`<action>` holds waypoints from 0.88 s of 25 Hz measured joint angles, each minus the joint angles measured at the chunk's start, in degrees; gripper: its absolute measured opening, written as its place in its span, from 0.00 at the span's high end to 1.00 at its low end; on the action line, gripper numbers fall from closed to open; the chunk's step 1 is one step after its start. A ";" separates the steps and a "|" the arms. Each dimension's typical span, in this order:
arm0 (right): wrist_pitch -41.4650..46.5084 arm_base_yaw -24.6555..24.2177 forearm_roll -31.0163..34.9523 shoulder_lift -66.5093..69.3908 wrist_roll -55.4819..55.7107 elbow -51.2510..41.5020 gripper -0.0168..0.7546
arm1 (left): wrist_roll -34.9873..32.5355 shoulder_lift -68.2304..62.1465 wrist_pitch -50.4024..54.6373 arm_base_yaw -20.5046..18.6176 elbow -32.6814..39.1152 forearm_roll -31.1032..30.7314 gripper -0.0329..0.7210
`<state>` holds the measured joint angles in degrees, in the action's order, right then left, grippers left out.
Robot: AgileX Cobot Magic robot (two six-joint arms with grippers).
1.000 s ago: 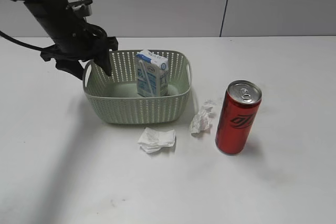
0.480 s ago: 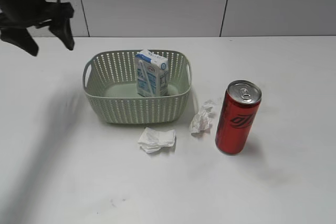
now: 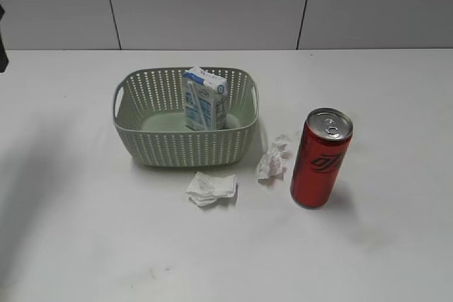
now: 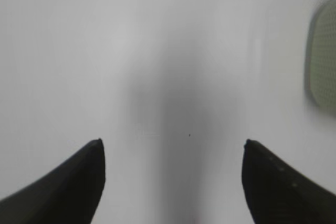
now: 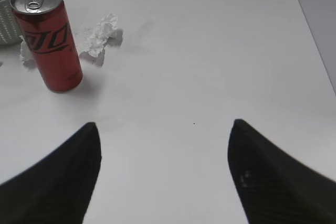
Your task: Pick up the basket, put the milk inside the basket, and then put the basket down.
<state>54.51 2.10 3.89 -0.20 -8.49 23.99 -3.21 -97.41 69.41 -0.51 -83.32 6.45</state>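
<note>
The pale sage-green basket [image 3: 170, 143] stands on the white table, and its edge shows in the left wrist view [image 4: 323, 61]. The white and blue milk carton [image 3: 204, 98] stands upright inside it. My left gripper [image 4: 173, 148] is open and empty over bare table, well left of the basket. My right gripper [image 5: 164, 129] is open and empty over bare table, right of the red can. In the exterior view the right gripper is out of view, and only a dark sliver of the left arm shows at the left edge.
A tall red soda can [image 3: 320, 158] stands right of the basket; it also shows in the right wrist view [image 5: 48, 38]. Two crumpled white paper scraps [image 3: 211, 188] [image 3: 272, 160] lie in front of the basket. The table's far right edge meets a wall [image 5: 315, 19].
My left arm has drawn away from the basket's left rim, up and to the left, and has almost left the exterior view. The basket and milk have not moved.
</note>
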 joint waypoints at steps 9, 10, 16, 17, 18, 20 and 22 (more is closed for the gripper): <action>-0.02 0.00 0.00 0.00 0.06 0.00 0.21 | -0.76 21.30 0.27 0.18 18.98 -0.11 0.17; -0.02 0.00 0.00 0.00 0.06 0.00 0.21 | -0.90 23.98 0.12 0.18 20.99 -0.11 0.17; -0.02 0.00 0.00 0.00 -0.01 0.00 0.21 | -2.91 38.68 -4.00 0.18 32.72 -0.04 0.17; -0.02 0.00 0.00 0.00 -0.01 0.00 0.21 | -2.99 41.19 -4.96 0.18 34.72 0.09 0.17; -0.02 0.00 0.00 0.00 -0.01 0.00 0.21 | -3.11 43.62 -5.60 0.18 36.63 0.29 0.17; -0.02 0.00 0.00 0.00 -0.01 0.00 0.21 | -3.24 47.74 -6.59 0.18 39.82 0.56 0.17; -0.02 0.00 0.00 0.00 -0.01 0.00 0.21 | -3.34 51.97 -7.48 0.18 42.95 0.63 0.17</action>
<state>54.49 2.10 3.89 -0.20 -8.50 23.99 -6.55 -45.44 61.93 -0.33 -40.37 7.08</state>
